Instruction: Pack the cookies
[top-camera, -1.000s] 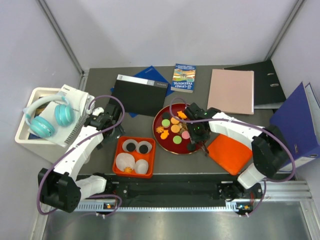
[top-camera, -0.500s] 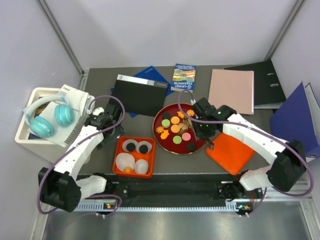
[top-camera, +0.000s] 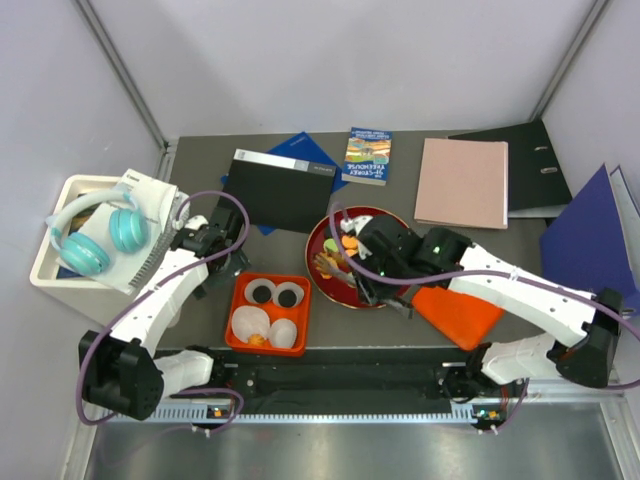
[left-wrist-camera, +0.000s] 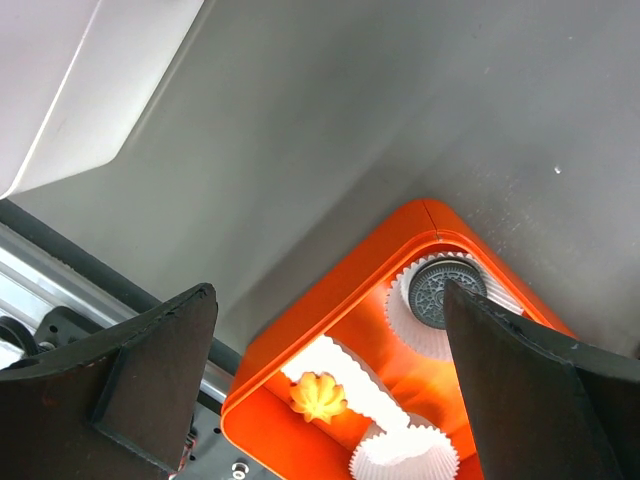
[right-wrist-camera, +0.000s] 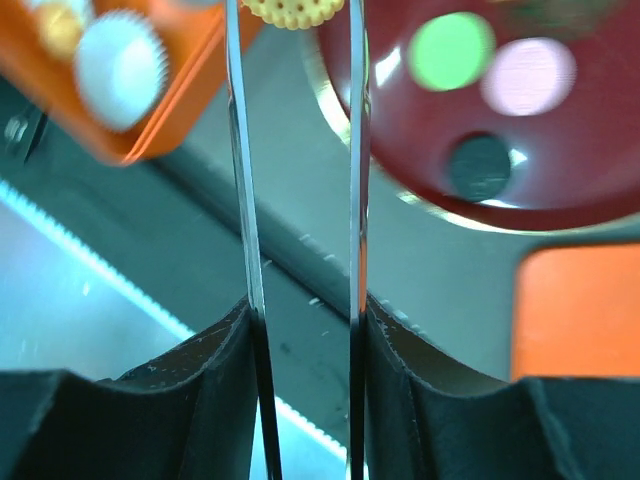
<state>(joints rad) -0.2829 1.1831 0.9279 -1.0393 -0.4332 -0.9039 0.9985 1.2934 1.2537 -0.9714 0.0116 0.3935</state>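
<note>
One yellow cookie (right-wrist-camera: 292, 10) in the right gripper's (right-wrist-camera: 291, 25) tongs, at their very tips, beside the red plate (right-wrist-camera: 560, 200).

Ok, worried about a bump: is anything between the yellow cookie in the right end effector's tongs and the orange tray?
Nothing visible: only bare table lies between the yellow cookie, gripped by the right end effector's tongs, and the orange tray.

The right gripper (top-camera: 352, 265) hangs over the right part of the red plate (top-camera: 322, 232), covering most cookies (top-camera: 346, 243) (a few orange ones show). Near left, the orange tray (top-camera: 270, 277) holds paper cups (top-camera: 250, 323); the left gripper (top-camera: 208, 248) hovers off its far-left corner.
</note>
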